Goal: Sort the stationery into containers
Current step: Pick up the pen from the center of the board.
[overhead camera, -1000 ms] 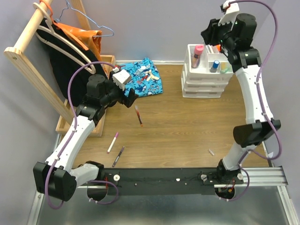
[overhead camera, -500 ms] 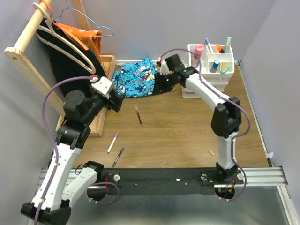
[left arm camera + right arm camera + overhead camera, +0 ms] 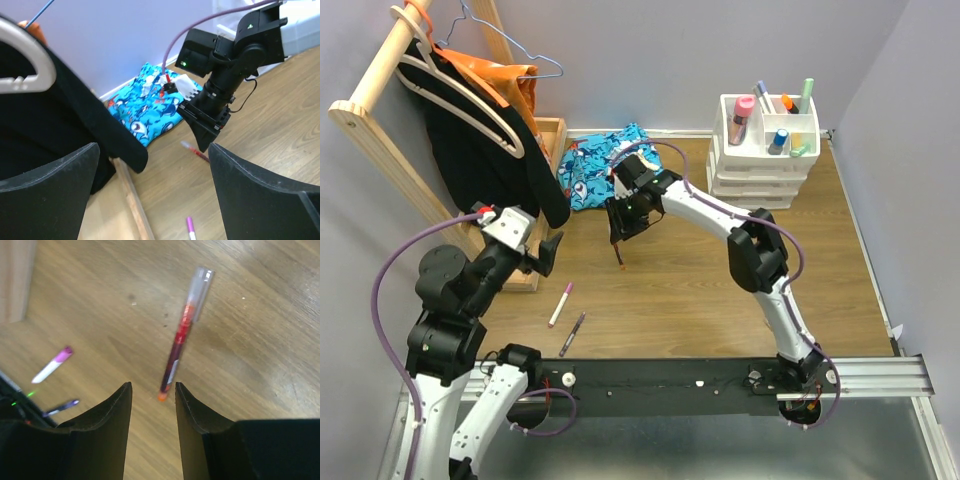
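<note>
Nearest the arm bases, a dark purple pen point(image 3: 572, 333) lies on the wood table point(image 3: 720, 270). A white and pink marker point(image 3: 560, 303) sits just beyond it; both are loose, left of centre. A small pale bit point(image 3: 771, 324) lies alone on the right side, too small to tell what it is. The left gripper point(image 3: 549, 252) is up off the table at the left edge. Its wrist view shows the fingers point(image 3: 55, 185) spread wide with nothing between them. Mid-table, a red pen point(image 3: 617, 248) with a clear cap lies flat, well apart from the other two. The right gripper point(image 3: 623, 226) points down directly above it. In its wrist view the fingers point(image 3: 107, 430) are parted by a narrow gap and grip nothing, and the pen's orange tip shows in that gap; cannot tell if they touch the pen. Behind, a blue cloth point(image 3: 595, 170) is crumpled by the back wall. In the far right corner is the white organiser point(image 3: 760, 185) with stacked drawers. Its top compartments hold a pink glitter tube point(image 3: 742, 118), a blue-capped marker point(image 3: 778, 140), a green highlighter point(image 3: 806, 95) and a few more, all upright. Far left, a wooden rack point(image 3: 380, 130) carries a black garment point(image 3: 470, 150) on hangers.
</note>
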